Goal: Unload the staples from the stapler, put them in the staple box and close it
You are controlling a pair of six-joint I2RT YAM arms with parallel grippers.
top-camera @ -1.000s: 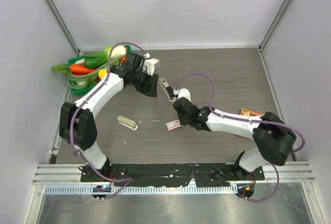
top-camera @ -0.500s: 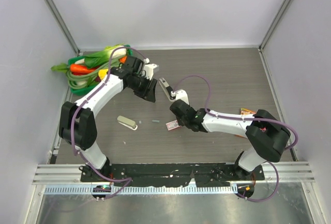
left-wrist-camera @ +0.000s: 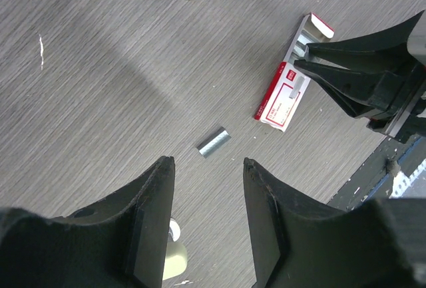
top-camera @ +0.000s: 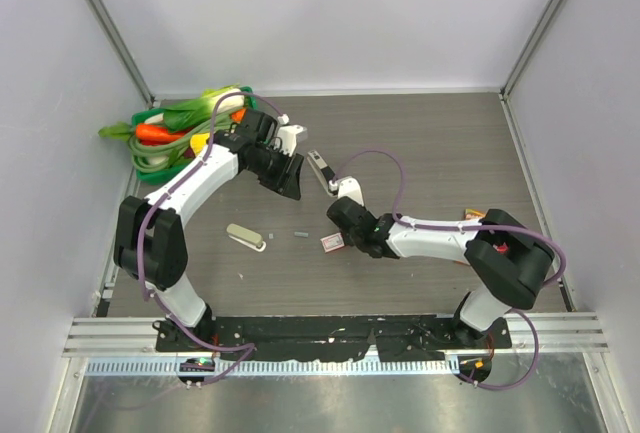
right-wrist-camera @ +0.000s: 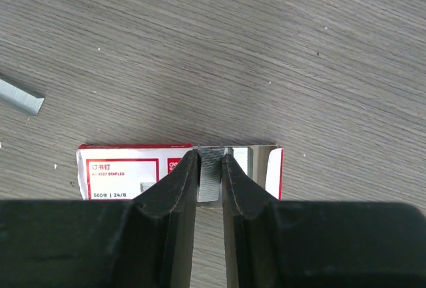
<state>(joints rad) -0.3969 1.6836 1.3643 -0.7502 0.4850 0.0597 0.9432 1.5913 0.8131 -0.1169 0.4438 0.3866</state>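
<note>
While around boxed staples [right-wrist-camera: 210, 171], right pincer [right-wrist-camera: 210, 157]

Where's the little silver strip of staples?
In the top view, the staples lie loose on the table, between the beige stapler on their left and the red-and-white staple box on their right.

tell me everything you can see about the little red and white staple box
The staple box is a small flat cardboard carton, white with red borders and printed text. It lies flat on the grey wood-grain table. One end is open with its flap folded out, showing a grey block of staples inside. The right gripper pinches that block at the open end. A loose staple strip lies nearby, not touching the box.
</note>
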